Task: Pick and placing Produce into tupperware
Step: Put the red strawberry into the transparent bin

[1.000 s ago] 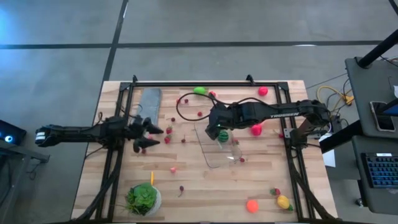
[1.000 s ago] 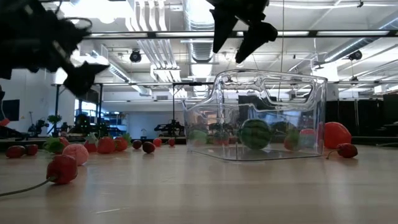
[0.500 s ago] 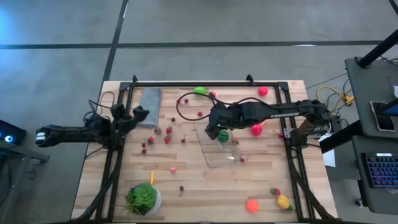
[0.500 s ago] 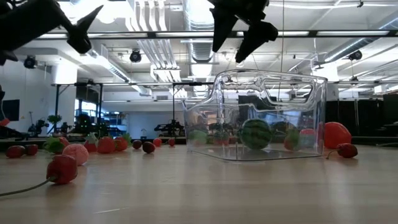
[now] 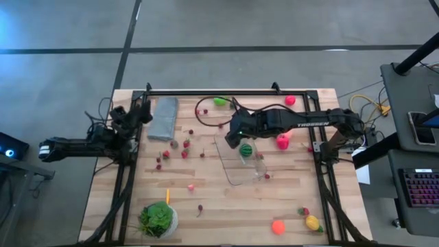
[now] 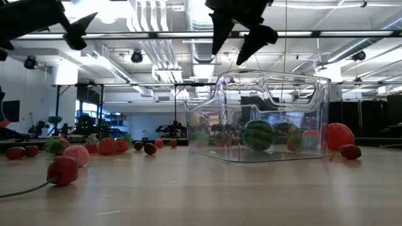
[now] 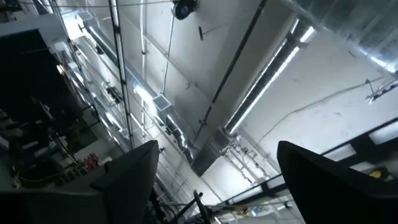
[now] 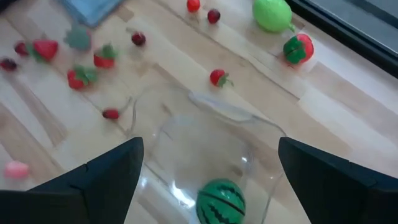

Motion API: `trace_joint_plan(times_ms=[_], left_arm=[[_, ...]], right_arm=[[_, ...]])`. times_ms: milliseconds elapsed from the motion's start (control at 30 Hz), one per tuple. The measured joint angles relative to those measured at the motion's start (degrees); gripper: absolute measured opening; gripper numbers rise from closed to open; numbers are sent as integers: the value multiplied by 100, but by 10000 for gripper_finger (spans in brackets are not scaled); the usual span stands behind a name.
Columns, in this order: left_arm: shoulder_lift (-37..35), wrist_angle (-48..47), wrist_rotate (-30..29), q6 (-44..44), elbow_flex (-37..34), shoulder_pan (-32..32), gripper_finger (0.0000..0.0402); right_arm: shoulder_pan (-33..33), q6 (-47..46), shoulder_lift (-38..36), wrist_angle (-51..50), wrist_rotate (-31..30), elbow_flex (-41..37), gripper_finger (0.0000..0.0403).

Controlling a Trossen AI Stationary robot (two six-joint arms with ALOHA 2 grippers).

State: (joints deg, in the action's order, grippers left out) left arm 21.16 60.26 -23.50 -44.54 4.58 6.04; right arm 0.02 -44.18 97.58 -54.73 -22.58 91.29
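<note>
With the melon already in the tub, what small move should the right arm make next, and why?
Probably shift the right gripper away from the tupperware toward the loose berry just beyond its rim. The fingers are open and empty, hovering above the tub, the striped melon already sits inside, and much produce is on the table. The left gripper is raised at the left edge, pointing upward.

Industrial lab: exposed ceiling ducts (image 6: 188, 37), concrete floor (image 5: 62, 68).

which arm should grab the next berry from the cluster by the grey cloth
Left. Its open end effector sits by the grey cloth, near the berries; the right end effector, open, hangs over the tub.
</note>
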Motion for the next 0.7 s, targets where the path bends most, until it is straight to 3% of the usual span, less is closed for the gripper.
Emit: trace_joint_plan(times_ms=[167, 233, 400, 533, 700], left_arm=[[123, -1523, 483, 675, 624, 0, 313], [158, -2787, 537, 1217, 1147, -2, 313], [509, -7125, 551, 2075, 2766, 0, 313], [949, -9703, 544, 1676, 3690, 0, 313], [1414, -11440, 886, 553, 4141, 0, 313]], right_arm=[[-47, 428, 0, 410, 10, 0, 365], [-53, 691, 0, 482, 39, 25, 365], [-103, 1132, 0, 474, 46, 178, 365], [-247, 1169, 0, 400, 49, 299, 365], [-456, 1178, -2, 240, 47, 386, 365]])
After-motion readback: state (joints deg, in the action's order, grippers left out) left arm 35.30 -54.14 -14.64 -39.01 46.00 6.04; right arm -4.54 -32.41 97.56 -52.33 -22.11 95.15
